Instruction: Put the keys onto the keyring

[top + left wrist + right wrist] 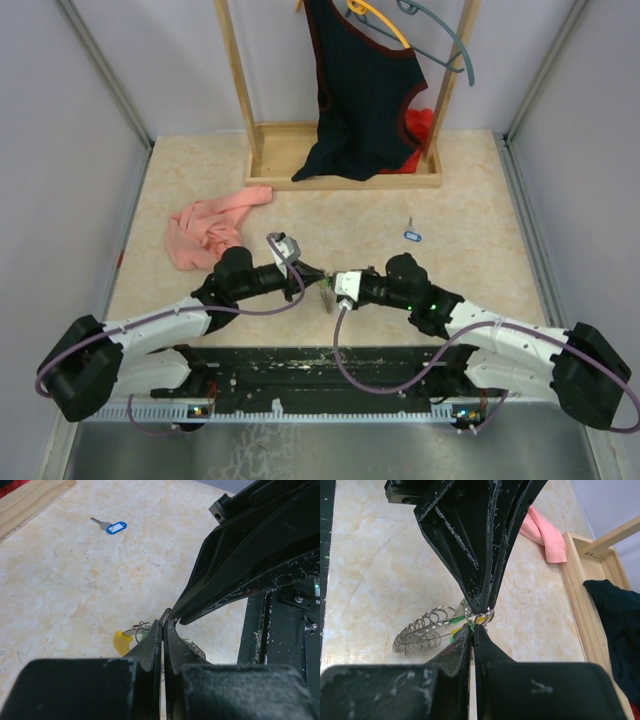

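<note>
Above the near desk (pixel 470 265): left pincer (pixel 318 271) and right pincer (pixel 333 283) clamped tight, tip to tip, both nipping the keyring (pixel 483 616). Farther back, well apart: blue-headed key (pixel 411 236) flat on desk. Beyond, pink cloth (pixel 205 225).

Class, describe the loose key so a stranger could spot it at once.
Start at the wooden clothes rack at the table's far end. Before its right corner lies a small silver key with a blue oval tag. It lies alone, the tabletop's only blue thing.
</note>
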`<state>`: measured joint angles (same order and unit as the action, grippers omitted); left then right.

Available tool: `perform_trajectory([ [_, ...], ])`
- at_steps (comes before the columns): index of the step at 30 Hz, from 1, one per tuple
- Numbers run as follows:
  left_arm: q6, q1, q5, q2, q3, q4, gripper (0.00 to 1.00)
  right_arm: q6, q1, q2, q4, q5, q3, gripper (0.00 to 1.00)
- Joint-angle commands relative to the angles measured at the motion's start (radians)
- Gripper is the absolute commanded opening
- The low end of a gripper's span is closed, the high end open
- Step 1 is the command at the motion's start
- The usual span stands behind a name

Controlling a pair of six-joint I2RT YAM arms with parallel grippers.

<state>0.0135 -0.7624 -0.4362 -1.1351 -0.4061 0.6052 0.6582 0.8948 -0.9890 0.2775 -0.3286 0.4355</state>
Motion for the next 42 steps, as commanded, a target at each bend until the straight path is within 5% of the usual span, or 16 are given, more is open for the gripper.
perform_trajectory([
  [1,0.021,0.009,0.046,0.014,0.01,0.109,0.01,-0.035,0.006,-0.013,0.037,-0.012,-0.003,0.0],
  [18,0.158,-0.032,0.219,-0.01,0.112,0.375,0.01,-0.125,0.006,-0.041,0.222,-0.052,-0.025,0.0],
  [34,0.251,-0.19,0.583,-0.152,0.183,0.711,0.0,-0.078,0.006,-0.095,0.207,-0.046,0.003,0.0],
  [42,0.244,-0.192,0.671,-0.132,0.245,0.729,0.0,-0.056,-0.043,0.007,0.119,-0.008,0.004,0.0],
])
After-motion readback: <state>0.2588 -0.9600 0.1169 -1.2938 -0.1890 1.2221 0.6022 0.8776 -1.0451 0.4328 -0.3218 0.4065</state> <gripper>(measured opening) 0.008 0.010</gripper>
